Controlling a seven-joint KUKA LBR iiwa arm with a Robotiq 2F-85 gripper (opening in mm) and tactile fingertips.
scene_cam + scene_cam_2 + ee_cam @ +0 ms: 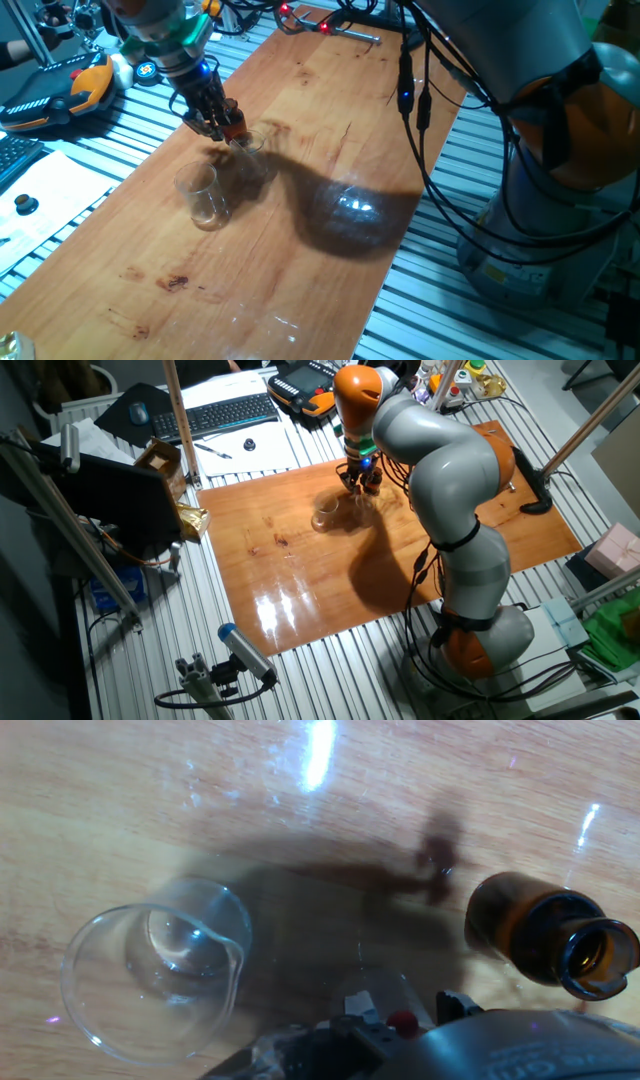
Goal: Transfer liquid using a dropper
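My gripper (222, 128) (362, 484) hangs low at the far end of the wooden board (300, 270), its fingers drawn together. The dropper is all but hidden between them. Right under the fingers stands a small clear beaker (248, 148) (385, 988). A second clear beaker (205, 195) (324, 515) (150, 975) stands a little nearer, apart from the gripper. An amber-brown bottle (545, 935) (237, 122) stands uncapped beside the gripper, its neck open. The liquid is too faint to make out in either glass.
The board lies on a slatted metal table (480, 320). An orange and black device (60, 90) sits off the board's left, and a metal tool (350, 33) lies at its far end. A keyboard (215, 415) and a cardboard box (160, 460) lie beyond. Black cables (425, 120) hang by the arm.
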